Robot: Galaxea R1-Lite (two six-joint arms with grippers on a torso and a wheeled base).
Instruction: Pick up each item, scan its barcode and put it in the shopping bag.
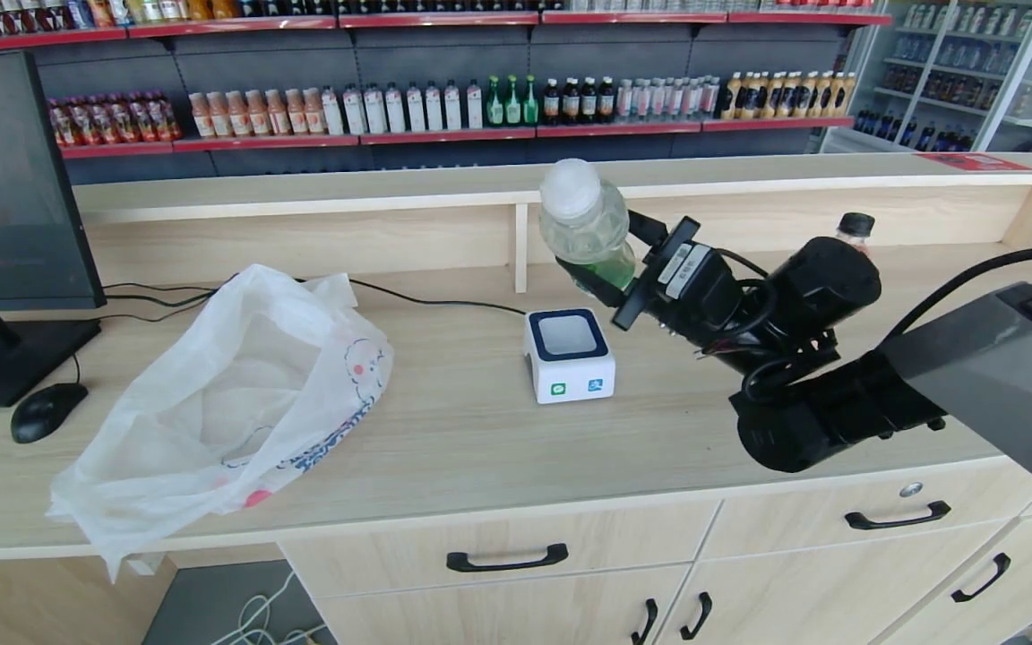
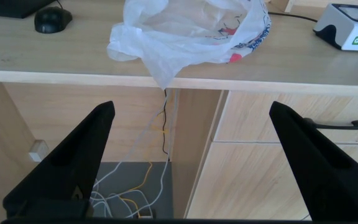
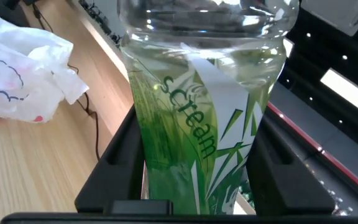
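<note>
My right hand (image 1: 604, 279) clamps the clear plastic, green-labelled bottle (image 1: 583, 224), its long axis toward 11 o'clock, at 1 o'clock above the cube scanner (image 1: 569, 355). My left hand (image 2: 191, 112) is spread wide and empty.

On the tabletop (image 1: 480, 439), the shopping bag (image 1: 238, 394) lies left of the scanner (image 1: 568, 356), with the mouse (image 1: 47, 410) and monitor (image 1: 5, 188) farther left. The bottle (image 1: 583, 224) sits in the right hand (image 1: 604, 279), above the scanner's far right side.
</note>
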